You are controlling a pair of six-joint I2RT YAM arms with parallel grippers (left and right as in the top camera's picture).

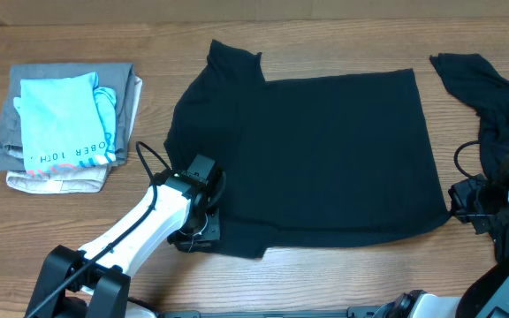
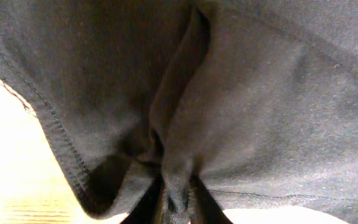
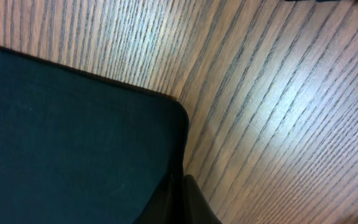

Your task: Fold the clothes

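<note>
The black T-shirt (image 1: 334, 150) lies spread flat across the middle of the wooden table (image 1: 87, 26). One sleeve points up at the far left, and the left side looks doubled over onto the body. A second black garment (image 1: 489, 88) lies crumpled at the far right of the table, apart from the T-shirt's right edge and reaching down toward the right arm.

Well off to the left sits a stack of folded clothes: a light-blue shirt (image 1: 60, 119) with dark lettering on top, a grey garment (image 1: 7, 132) under it and a beige garment (image 1: 56, 183) at the bottom. Nothing lies on top of the T-shirt. A black cable (image 1: 148, 159) loops up from the left arm just beside the shirt's left edge.

The left gripper (image 1: 200, 231) sits at the shirt's near left corner. In the left wrist view the cloth is gathered into a ridge that runs down between the two fingers (image 2: 146, 213), which stand close together and pinch that fold. The stitched hem curves past on the left.

The right gripper (image 1: 459, 199) is at the shirt's near right corner. In the right wrist view its fingers are pressed together right at the cloth's edge. Whether any hem is caught between them cannot be told.
</note>
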